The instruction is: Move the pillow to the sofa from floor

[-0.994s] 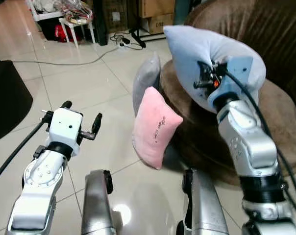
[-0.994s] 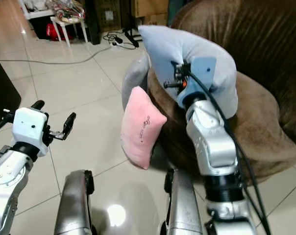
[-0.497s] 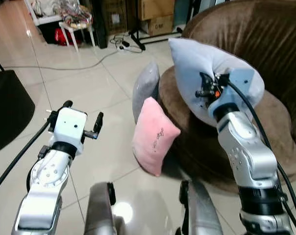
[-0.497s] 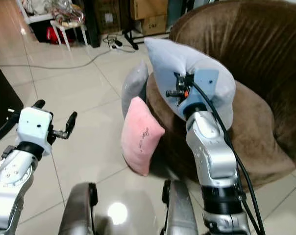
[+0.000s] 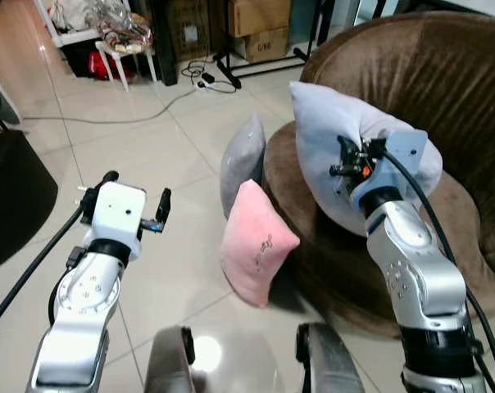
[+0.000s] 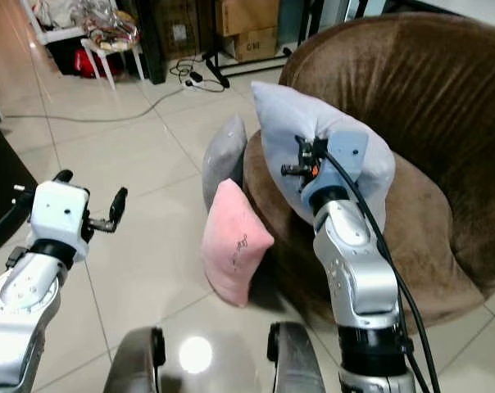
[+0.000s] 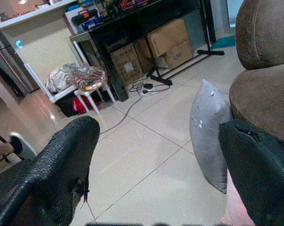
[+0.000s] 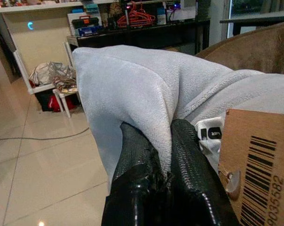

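Pale blue pillow [image 5: 329, 135] is up over the brown sofa [image 5: 444, 106], pinched in the right gripper [image 8: 161, 155].

The right gripper's fingers are clamped tight on a fold of the fabric, with a cardboard tag [image 8: 259, 174] just beside them. The left gripper [image 5: 133, 201] hangs over the tiled floor [image 5: 149, 155] well away from the sofa, fingers spread wide, holding nothing. A pink pillow [image 5: 256, 246] and a grey pillow [image 5: 241, 160] lean against the sofa's front edge.

A glossy beige tiled floor [image 5: 174, 155] carries a round brown plush sofa [image 5: 444, 106]. A pink pillow [image 5: 256, 254] and a grey pillow [image 5: 242, 161] stand on the tiles, leaning against the sofa.
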